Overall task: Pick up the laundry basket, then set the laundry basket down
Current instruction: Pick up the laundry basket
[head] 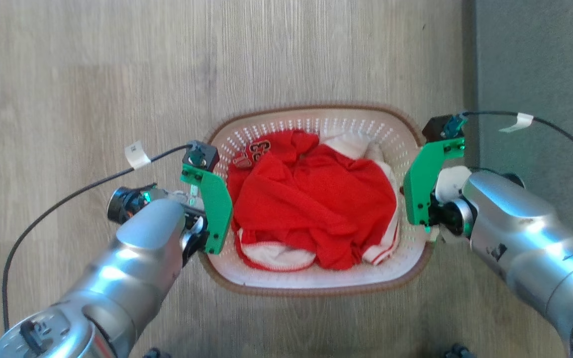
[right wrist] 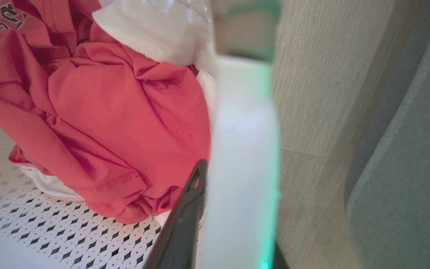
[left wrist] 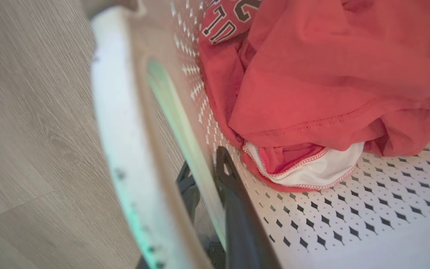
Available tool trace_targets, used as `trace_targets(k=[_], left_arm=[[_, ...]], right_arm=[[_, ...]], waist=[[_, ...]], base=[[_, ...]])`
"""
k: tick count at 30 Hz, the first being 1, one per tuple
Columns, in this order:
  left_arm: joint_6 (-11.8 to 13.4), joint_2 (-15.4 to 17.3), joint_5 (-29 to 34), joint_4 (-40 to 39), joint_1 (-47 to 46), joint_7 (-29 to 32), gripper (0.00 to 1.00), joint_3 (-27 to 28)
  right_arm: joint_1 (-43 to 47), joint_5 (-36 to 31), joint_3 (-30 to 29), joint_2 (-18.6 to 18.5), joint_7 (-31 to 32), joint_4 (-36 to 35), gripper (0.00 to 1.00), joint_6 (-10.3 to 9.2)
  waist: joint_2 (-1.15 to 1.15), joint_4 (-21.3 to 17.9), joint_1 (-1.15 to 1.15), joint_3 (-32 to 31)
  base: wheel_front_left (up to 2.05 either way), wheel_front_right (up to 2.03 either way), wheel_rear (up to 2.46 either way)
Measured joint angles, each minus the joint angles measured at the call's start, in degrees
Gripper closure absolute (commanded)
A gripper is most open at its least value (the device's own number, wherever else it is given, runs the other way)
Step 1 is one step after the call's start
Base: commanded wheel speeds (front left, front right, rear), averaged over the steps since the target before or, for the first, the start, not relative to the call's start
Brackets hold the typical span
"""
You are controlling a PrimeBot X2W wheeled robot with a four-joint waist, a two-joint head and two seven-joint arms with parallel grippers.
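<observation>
The laundry basket point(head: 311, 122) sits at the centre of the head view over the pale wood floor point(head: 92, 99), its long sides toward 12 and 6 o'clock. Whether it rests on the floor or hangs just above it, I cannot tell. Inside lies a crumpled red garment point(head: 311, 199) that covers most of the perforated bottom. White trim shows at 1 o'clock and again from 5 to 7 o'clock of the pile, and dark lettering shows at 10 o'clock.

The left end effector point(left wrist: 204, 164) is at the basket's 9 o'clock end. Its fingers point(left wrist: 233, 209) stand narrow, one against the inner perforated wall and the other outside it beneath the white handle, pinching the wall between them.

The right end effector point(right wrist: 207, 175) is at the 3 o'clock end. One dark finger lies against the inner face of the white handle band and a dark sliver shows on its outer side, a narrow clamp on the basket.
</observation>
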Motion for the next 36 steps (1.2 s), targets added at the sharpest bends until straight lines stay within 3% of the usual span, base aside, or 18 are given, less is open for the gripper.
trace_targets(k=[15,29,36], left_arm=[[-1.42,0.18,-1.74,-1.33,7.12,9.18,1.00,-1.32],[-1.40,4.69,-3.18,-7.51,14.75,16.11,1.00,-2.15],[-1.38,5.69,-3.57,-9.22,16.24,18.00,1.00,-2.71]], right_arm=[[6.96,5.22,2.46,0.86,8.65,0.24,1.00,-0.08],[14.63,6.52,3.47,4.00,12.36,1.58,1.00,-0.49],[16.31,6.70,3.68,4.76,13.08,2.20,1.00,-0.49]], waist=[[0.00,0.36,0.00,-16.26],[0.00,1.13,-0.01,-30.98],[0.00,1.57,-0.01,-34.51]], base=[[0.00,0.00,0.00],[0.00,0.00,0.00],[0.00,0.00,0.00]])
